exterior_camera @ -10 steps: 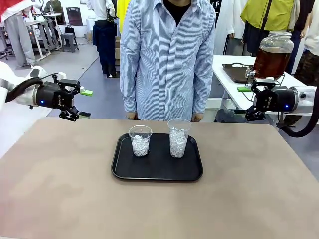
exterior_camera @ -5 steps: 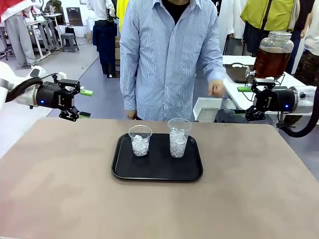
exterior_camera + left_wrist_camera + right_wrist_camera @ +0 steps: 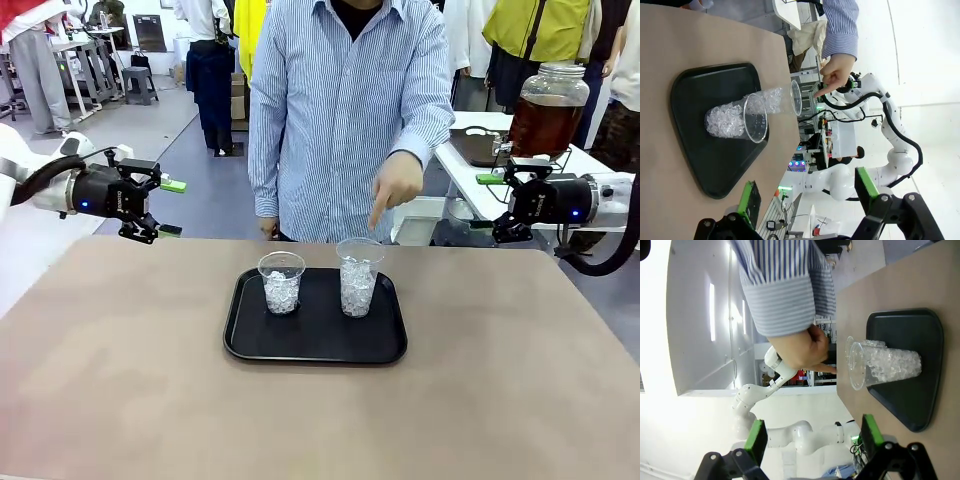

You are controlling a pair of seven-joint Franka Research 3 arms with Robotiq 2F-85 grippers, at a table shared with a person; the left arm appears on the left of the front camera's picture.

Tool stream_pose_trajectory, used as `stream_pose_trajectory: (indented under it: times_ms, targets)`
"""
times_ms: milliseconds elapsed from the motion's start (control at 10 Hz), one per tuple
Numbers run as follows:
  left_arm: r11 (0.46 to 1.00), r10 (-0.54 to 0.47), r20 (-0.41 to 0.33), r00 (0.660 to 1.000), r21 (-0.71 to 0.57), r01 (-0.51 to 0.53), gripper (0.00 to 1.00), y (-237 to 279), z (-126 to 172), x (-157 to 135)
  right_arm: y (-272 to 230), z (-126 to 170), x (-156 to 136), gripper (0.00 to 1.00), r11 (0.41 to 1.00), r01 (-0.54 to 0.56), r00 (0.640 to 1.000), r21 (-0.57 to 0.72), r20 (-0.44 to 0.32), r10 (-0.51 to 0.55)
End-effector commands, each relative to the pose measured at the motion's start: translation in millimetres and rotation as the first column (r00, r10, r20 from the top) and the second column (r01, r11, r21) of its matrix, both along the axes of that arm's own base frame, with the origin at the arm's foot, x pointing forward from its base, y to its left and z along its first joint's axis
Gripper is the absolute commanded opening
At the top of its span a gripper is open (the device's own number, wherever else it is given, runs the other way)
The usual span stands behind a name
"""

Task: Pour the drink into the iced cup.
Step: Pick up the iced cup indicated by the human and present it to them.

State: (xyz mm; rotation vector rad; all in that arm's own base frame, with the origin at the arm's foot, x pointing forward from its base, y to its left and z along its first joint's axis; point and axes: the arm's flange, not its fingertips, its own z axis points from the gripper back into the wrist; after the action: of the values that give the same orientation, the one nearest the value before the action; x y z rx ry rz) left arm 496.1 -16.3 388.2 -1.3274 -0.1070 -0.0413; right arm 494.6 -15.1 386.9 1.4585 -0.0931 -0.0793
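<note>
- The left gripper [image 3: 172, 208] is held off the table's [image 3: 120, 380] far left corner, jaws apart, with nothing in them.
- The right gripper [image 3: 485, 201] is held off the far right corner, likewise spread wide and empty.
- The drink [image 3: 543, 128], amber-brown, is seen in a big glass jar [image 3: 550, 108] on a side table behind the right gripper, well apart from the cups.
- Two iced cups stand upright on a black tray [image 3: 315, 350] at mid-table: a short cup [image 3: 281, 283] and, near it, a tall cup [image 3: 359, 277].
- The tall cup is pointed at from just above by the person's hand [image 3: 397, 182]; it is judged to be the one meant.
- The jar is judged heavy, stiff, smooth and breakable, and probably too broad for the jaws. Whether a tap sits at its base cannot be made out, so the place to hold is left open.
- The cups are judged thin, clear and easily squashed, though steadied by the ice. If one is to be carried, it is best taken around the lower wall, where the ice backs it, with a gentle squeeze.
</note>
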Motion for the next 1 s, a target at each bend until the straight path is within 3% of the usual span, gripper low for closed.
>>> stream_pose_trajectory:
  times_ms: [0,900]
  targets:
    - [1.000,0.010,0.001,1.000,-0.010,-0.010,1.00,-0.1,0.8,-0.2,0.0,1.0,0.8,1.00,1.000,0.003,1.000,-0.002,0.003,-0.003]
    - [1.000,0.010,0.001,1.000,-0.010,-0.010,1.00,-0.1,0.8,-0.2,0.0,1.0,0.8,1.00,1.000,0.003,1.000,-0.002,0.003,-0.003]
